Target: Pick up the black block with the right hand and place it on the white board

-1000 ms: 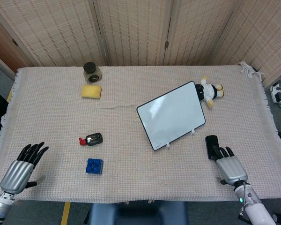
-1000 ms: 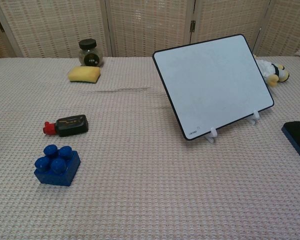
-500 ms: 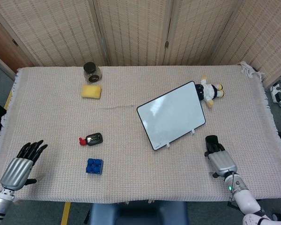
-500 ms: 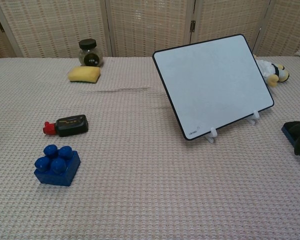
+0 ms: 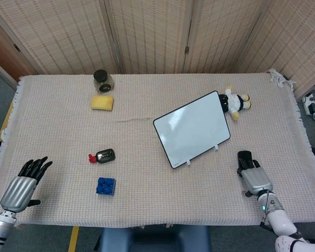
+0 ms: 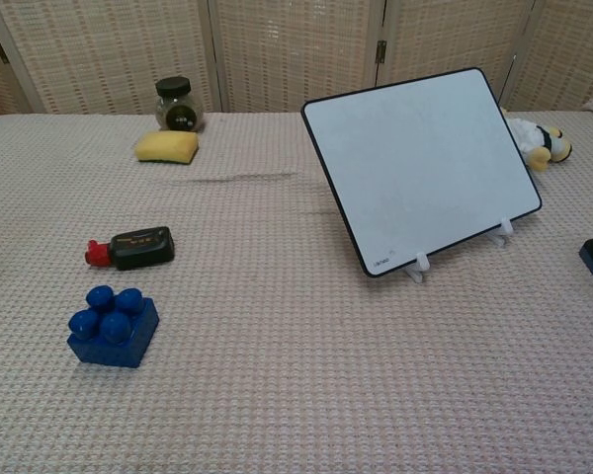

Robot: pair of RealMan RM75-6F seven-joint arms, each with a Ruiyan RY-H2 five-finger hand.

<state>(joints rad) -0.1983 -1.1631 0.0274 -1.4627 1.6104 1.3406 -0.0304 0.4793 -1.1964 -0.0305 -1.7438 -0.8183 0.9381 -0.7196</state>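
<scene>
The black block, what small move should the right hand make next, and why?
Probably close the fingers around the black block and lift. The right hand lies over its near end, and the block sits on the cloth beside the white board.

On the table there is one white board, standing tilted on its small feet, and one black block, seen only in part. There is one blue toy brick, one small black bottle with a red cap, one yellow sponge and one dark jar. One small plush toy lies behind the board. Two robot hands are visible: one left hand and one right hand.
</scene>
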